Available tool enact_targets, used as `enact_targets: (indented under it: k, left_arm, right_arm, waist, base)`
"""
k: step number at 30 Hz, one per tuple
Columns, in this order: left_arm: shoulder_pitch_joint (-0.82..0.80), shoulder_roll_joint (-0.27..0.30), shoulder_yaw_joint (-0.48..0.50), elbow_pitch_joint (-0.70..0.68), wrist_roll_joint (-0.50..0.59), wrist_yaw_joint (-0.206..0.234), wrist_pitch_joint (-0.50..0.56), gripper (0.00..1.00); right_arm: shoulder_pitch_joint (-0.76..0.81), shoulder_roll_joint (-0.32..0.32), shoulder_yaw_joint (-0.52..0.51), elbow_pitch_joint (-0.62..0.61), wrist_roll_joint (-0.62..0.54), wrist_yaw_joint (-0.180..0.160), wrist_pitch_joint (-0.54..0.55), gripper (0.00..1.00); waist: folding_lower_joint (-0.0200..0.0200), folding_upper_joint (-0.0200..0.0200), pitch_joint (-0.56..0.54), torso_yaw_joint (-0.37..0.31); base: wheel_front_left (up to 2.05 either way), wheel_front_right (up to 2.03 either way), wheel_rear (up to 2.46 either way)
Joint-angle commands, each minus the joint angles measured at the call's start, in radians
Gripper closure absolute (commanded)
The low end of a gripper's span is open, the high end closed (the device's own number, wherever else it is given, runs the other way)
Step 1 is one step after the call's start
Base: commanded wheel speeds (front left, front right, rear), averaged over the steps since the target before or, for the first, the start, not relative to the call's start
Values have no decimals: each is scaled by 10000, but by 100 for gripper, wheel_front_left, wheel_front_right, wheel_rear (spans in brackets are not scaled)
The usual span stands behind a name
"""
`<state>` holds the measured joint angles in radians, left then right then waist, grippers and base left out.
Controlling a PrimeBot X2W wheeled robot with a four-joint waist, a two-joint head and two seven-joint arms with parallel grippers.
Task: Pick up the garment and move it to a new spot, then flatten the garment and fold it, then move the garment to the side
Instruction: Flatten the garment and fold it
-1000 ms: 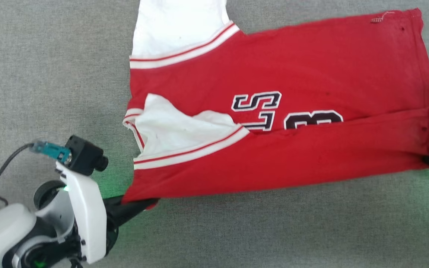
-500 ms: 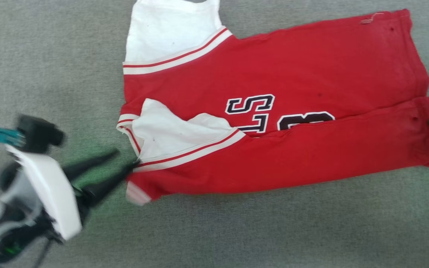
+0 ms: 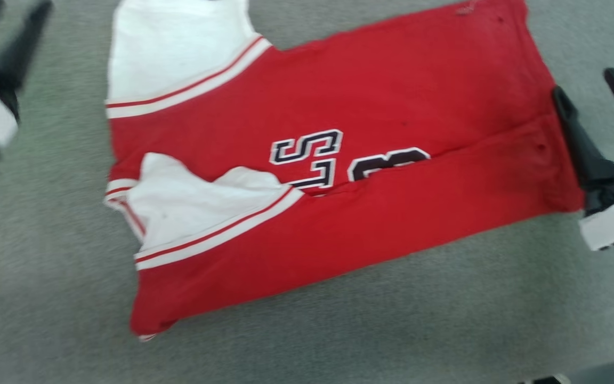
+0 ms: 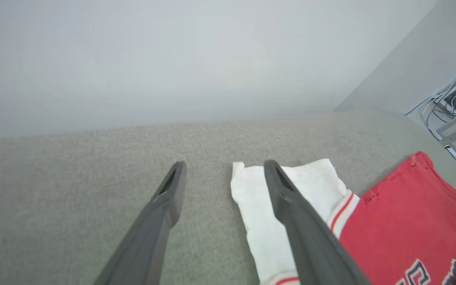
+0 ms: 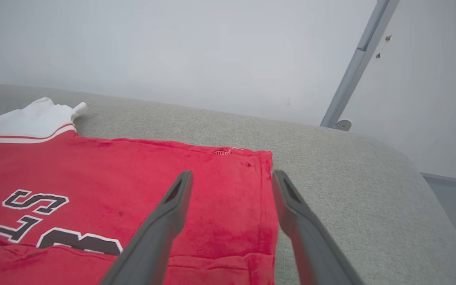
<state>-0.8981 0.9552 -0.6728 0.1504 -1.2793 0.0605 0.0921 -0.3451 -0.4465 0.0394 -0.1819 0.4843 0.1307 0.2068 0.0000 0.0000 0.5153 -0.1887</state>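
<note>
You've got the grey fabric surface across the head view, with the garment lying flat on it mid-frame: sleeves toward 9 o'clock, hem toward 3, near long edge folded over up to the lettering. Left gripper is at 10 o'clock, jaws spread, gripping nothing, clear of the cloth. Right gripper is at 3 o'clock, jaws spread, nothing held, inner finger just beside the hem; can't tell if it touches.

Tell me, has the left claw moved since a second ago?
Yes. The left gripper left the garment's near corner and now hangs open, off the cloth, beside the far white sleeve.
</note>
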Motion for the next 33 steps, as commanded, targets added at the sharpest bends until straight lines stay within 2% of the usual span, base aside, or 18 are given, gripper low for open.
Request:
enact_targets:
  k: [1,5,9,10,11,13,17,19,20,21,22,23,24,28,33]
  left_arm:
    - [-408,-132,-41,300,254,9,151,0]
    - [-1931,-547,-433,1734,832,-65,1241,0]
    - [-3035,-724,-1005,2904,877,-245,3164,0]
    - [-3245,-778,-1105,3147,750,-277,3758,0]
    - [-3553,-790,-1336,3512,528,-330,4991,0]
    - [-3829,-715,-1503,3739,300,-310,6118,0]
    - [-4077,-606,-1702,3801,-202,-431,7812,0]
    - [-4099,-703,-1624,3749,-643,-336,8384,0]
    - [-4113,-699,-1644,3668,-688,-350,8570,22]
    - [-4112,-686,-1691,3617,-707,-333,8704,49]
    - [-4122,-686,-1749,3533,-679,-377,8802,59]
    - [-4145,-704,-1770,3473,-645,-396,8822,93]
    - [-4151,-740,-1756,3453,-649,-355,8791,100]
    - [-4208,-805,-1789,3386,-524,-380,8687,100]
    - [-4361,-991,-1770,3292,-420,-537,8500,100]
  right_arm:
    - [-109,141,53,31,-112,-1,-201,0]
    - [-330,658,147,62,-270,-2,-917,0]
    - [-326,997,84,155,-379,-1,-1556,0]
    - [-289,1067,69,178,-374,-2,-1672,0]
    - [-221,1159,79,254,-387,-2,-1849,0]
    - [-191,1208,116,306,-351,-1,-1971,0]
    - [-187,1239,162,385,-300,-2,-2128,0]
    - [-213,1260,167,417,-257,-2,-2170,0]
    - [-245,1268,170,437,-220,-1,-2159,0]
    - [-279,1265,191,458,-189,-2,-2115,0]
    - [-332,1226,213,475,-177,-1,-2071,0]
    - [-410,1169,237,477,-160,-1,-2042,0]
    - [-480,1118,310,503,-111,-1,-1970,0]
    - [-857,880,598,614,56,-2,-1476,0]
    - [-2274,-63,1452,1234,573,-2,328,0]
  waist:
    - [0,0,228,-371]
    - [0,0,466,-937]
    - [0,0,646,-1402]
    - [0,0,685,-1491]
    - [0,0,750,-1666]
    - [0,0,803,-1807]
    - [0,0,893,-1981]
    - [0,0,936,-2015]
    - [0,0,972,-2016]
    - [0,0,1001,-2010]
    - [0,0,1028,-1994]
    - [0,0,1064,-1967]
    - [0,0,1096,-1944]
    - [0,0,1183,-1880]
    - [0,0,1377,-1603]
  base:
    - [0,0,0]
    - [0,0,0]
    - [0,0,0]
    - [0,0,0]
    - [0,0,0]
    - [0,0,0]
    - [0,0,0]
    - [0,0,0]
    - [0,0,0]
    - [0,0,0]
    - [0,0,0]
    - [0,0,0]
    - [0,0,0]
    - [0,0,0]
    - [0,0,0]
